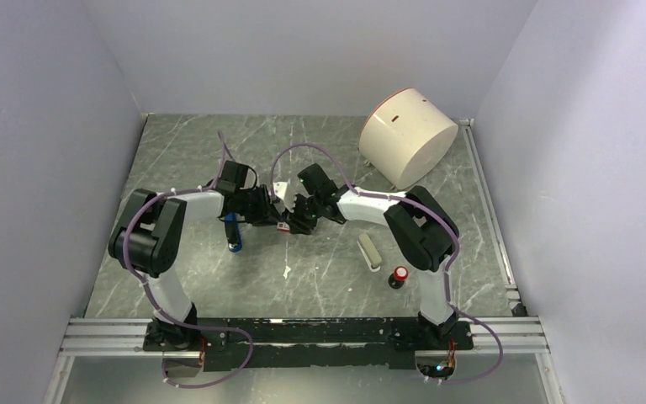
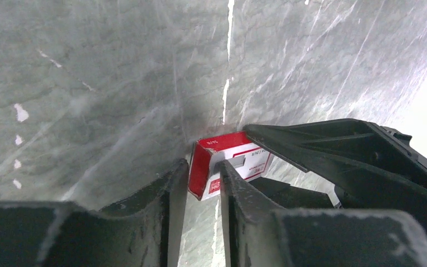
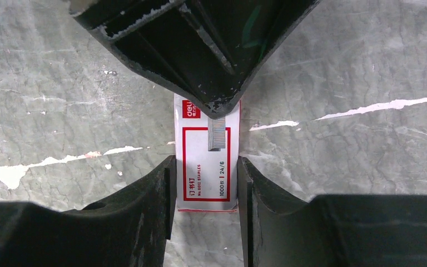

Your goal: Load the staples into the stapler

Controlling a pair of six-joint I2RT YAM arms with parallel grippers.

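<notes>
The left fingers (image 2: 155, 206) are still closing on, and the right fingers (image 3: 144, 211) pinch, the small flat red-and-white staples box (image 3: 205, 167) over the grey tabletop (image 1: 320, 278); the step looks like opening it, so next pull gently apart; the slim blue stapler (image 1: 232, 236) lies nearby.

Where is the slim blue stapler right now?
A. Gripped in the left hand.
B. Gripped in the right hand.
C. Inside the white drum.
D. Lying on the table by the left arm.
D. The top view shows the slim blue stapler lying on the grey marbled table beside the left arm, while the right hand grips only the small red-and-white staple box and the left hand is still closing on it.
</notes>
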